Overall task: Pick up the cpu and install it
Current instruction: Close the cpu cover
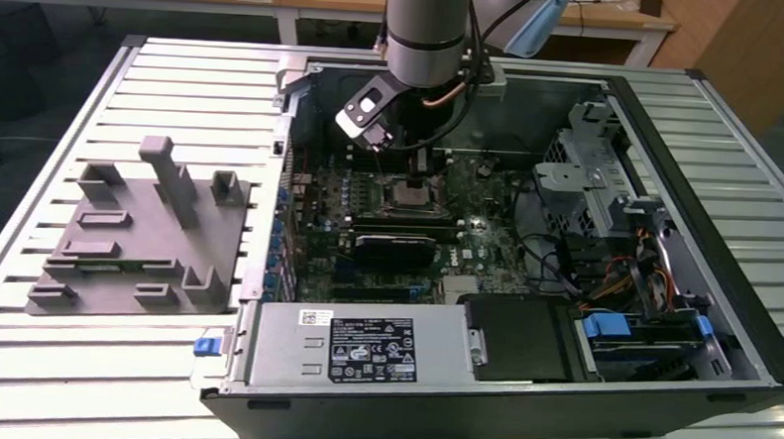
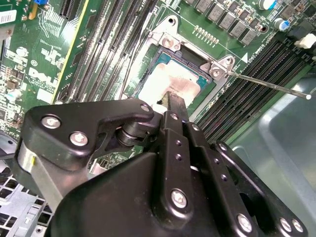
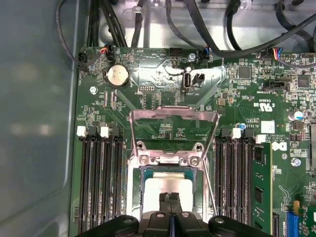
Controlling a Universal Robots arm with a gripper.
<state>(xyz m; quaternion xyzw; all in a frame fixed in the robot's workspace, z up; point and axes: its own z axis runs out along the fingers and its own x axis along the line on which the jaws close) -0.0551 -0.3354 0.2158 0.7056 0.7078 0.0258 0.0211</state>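
Slatted metal table (image 1: 173,71) carries an open computer case (image 1: 490,410). Inside, the cpu (image 3: 155,185) lies flat in its socket (image 3: 143,173), right under the tips of the gripper (image 3: 170,197). Its shiny top faces up at them, and its square edges run parallel to the memory slots (image 3: 98,182). The fingers (image 3: 165,201) are pressed together, and the hinged frame (image 3: 173,114) stands open beyond them.

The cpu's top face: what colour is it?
Shiny, pale silver-grey; the cpu shows best in the first wrist view.
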